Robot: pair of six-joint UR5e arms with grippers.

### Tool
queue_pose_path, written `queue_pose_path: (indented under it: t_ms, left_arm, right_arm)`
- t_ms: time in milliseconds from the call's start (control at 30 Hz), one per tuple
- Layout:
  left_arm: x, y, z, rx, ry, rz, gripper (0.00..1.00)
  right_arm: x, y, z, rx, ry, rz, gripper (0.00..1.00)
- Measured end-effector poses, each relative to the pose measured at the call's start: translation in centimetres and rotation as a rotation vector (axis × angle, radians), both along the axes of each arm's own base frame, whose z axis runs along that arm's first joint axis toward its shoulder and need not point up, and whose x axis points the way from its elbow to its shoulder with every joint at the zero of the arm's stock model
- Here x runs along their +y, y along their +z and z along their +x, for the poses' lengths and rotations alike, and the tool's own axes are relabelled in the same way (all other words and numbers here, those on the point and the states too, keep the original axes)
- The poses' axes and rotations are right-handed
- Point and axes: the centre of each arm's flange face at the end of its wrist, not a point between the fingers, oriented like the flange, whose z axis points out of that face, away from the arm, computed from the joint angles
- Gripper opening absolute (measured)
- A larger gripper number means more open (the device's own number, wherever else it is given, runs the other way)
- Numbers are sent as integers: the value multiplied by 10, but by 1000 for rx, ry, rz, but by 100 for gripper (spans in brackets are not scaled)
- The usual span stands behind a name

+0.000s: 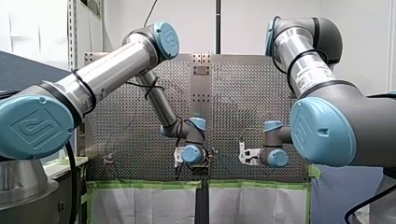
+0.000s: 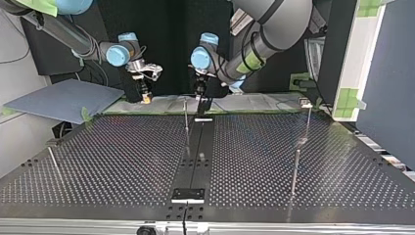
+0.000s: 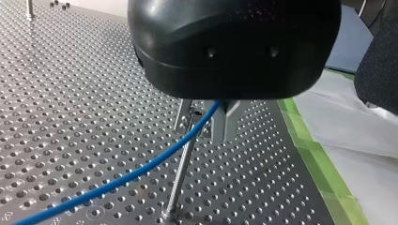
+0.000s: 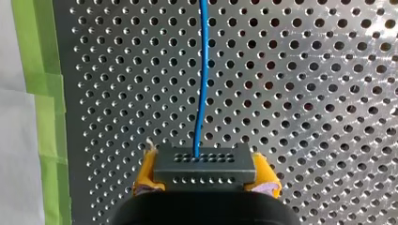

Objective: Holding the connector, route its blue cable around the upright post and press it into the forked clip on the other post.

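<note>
My right gripper (image 4: 204,174) is clamped on the black connector (image 4: 205,164), its yellow pads (image 4: 146,171) pressing on the two short ends. The blue cable (image 4: 202,79) leaves the connector's face and runs straight ahead of the gripper, low over the perforated table (image 4: 305,93).

In the left wrist view the cable climbs up under my left gripper (image 3: 202,133), crossing close by the thin upright post (image 3: 180,173) that stands just below it. I cannot tell whether that gripper has hold of the cable, or whether the cable touches the post.

In the top view both grippers hang at the far edge of the table. The post is between them and close under my left one, with the connector off to its left. The post with a small head (image 2: 307,104), which I take for the forked clip, stands well apart at the far right.

So the move turns on this: the connector lies to the left of the upright post and the clip to its right. My left arm is the nearer one to the clip. My right arm would have to carry the connector across, past the post.
</note>
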Motion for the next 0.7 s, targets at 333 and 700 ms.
queue_pose_path:
  t_ms: [333,700]
  left_arm:
    - [-3,4,8,-2,-10,-11,0]
    - [0,8,19,1,-8,-41,0]
  right_arm:
    - [-2,0,-2,-2,-1,-2,2]
    - [-3,1,-1,-4,1,-5,2]
